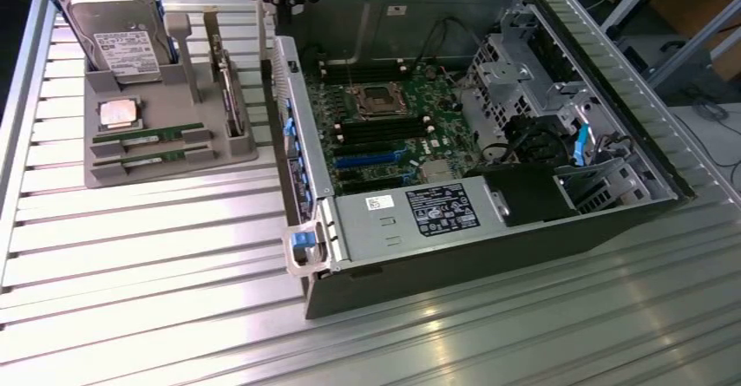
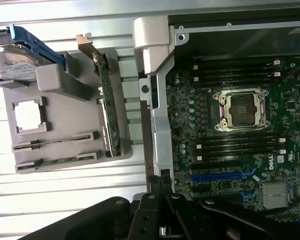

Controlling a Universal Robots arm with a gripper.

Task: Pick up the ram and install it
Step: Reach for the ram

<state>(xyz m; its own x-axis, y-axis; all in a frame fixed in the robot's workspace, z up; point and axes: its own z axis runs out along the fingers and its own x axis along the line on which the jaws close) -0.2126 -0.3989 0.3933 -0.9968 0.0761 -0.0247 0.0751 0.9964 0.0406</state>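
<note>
Metal table (image 1: 139, 256): ram (image 1: 148, 134) (1 of 2) lies in grey tray (image 1: 162, 176).

Exterior view high, angled down on computer case (image 1: 463, 269) and parts tray (image 1: 162, 176), wrist view nearer, overhead, sharing both

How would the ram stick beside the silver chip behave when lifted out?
The ram stick is a thin board, probably stiff and light. It sits on edge in a slot of the grey holder, so it may bind if tilted.
</note>
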